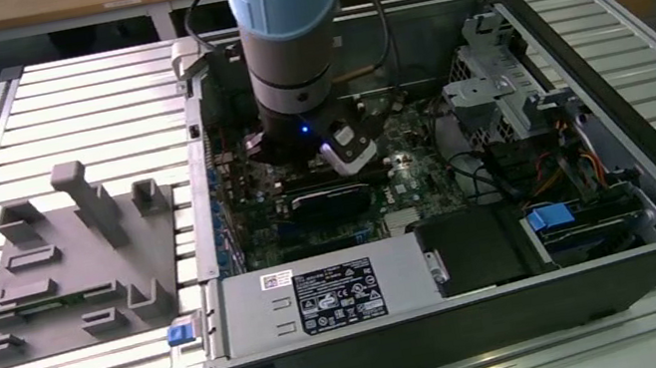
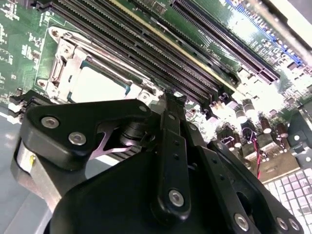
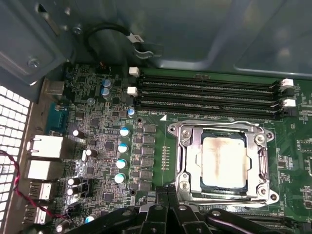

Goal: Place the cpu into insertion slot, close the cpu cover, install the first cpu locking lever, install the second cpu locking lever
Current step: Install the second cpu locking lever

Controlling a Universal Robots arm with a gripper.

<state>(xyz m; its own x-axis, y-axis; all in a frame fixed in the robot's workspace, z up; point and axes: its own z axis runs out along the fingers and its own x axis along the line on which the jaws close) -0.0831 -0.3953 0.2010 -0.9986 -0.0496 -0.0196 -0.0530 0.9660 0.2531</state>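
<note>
Cpu (image 3: 224, 162) seated in insertion slot (image 3: 192, 158), near motherboard (image 3: 156, 146) edge by memory slots (image 3: 209, 95). Cpu cover (image 3: 222, 129) down over it, frame pinning chip rim. My claw (image 3: 165, 207) hovers just beside socket edge, carrying nothing visible; tips together.

The computer case (image 1: 457, 303) lies open on the slatted table (image 1: 83, 96), with the holder block (image 1: 71, 260) beside it toward the exterior view's left. Inside the case the board (image 3: 97, 146) lies flat. The chip (image 3: 224, 161) sits in the socket (image 3: 187, 161), the frame plate (image 3: 222, 127) down around it, memory slots (image 3: 209, 95) alongside.
</note>
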